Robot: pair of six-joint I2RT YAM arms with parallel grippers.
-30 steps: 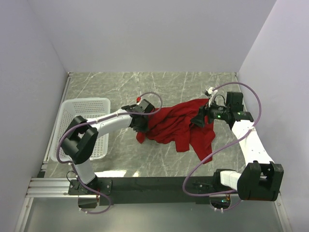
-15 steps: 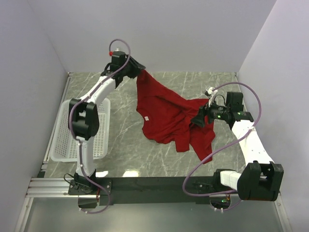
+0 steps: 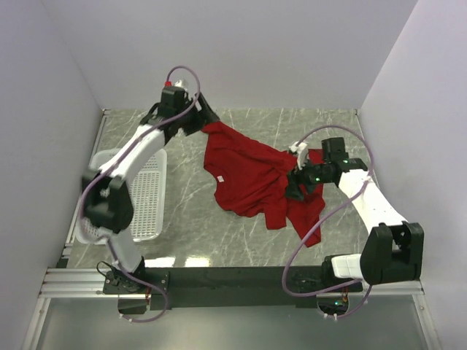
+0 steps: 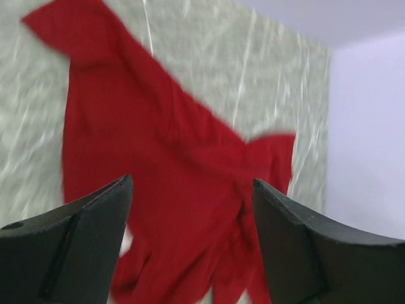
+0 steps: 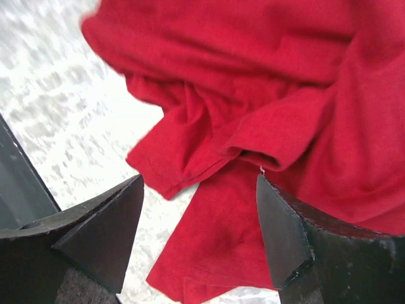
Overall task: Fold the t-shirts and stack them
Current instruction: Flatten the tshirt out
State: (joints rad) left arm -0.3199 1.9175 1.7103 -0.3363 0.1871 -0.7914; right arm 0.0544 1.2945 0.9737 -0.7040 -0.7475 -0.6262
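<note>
A: Left tool, state?
B: Spread wide, nothing in it. It hangs over the far edge of the worktop, near the back wall. In the left wrist view its two dark fingers stand far apart. Only cloth lying lower down shows in the gap.
A: Task thing?
B: One deep-red t-shirt, short sleeves, on the grey marbled worktop, middle to right. Not folded. Its far-left corner runs to a point just under the left tool; can't tell whether they touch. The left half lies fairly flat. The right half is bunched and creased, with a strip trailing toward the near edge.
A: Tag?
B: Small white neck tag on the left part of the cloth, visible from above.
A: Right tool?
B: Also spread, gripping nothing. It sits over the bunched right part of the t-shirt. Right wrist view: both fingers apart, with folds and a hemmed edge of red cloth between and beyond them, and bare worktop to the left. Contact with the cloth: can't tell.
A: Anything else?
B: White mesh basket at the left edge of the worktop, well apart from the t-shirt. The left arm crosses above it.
</note>
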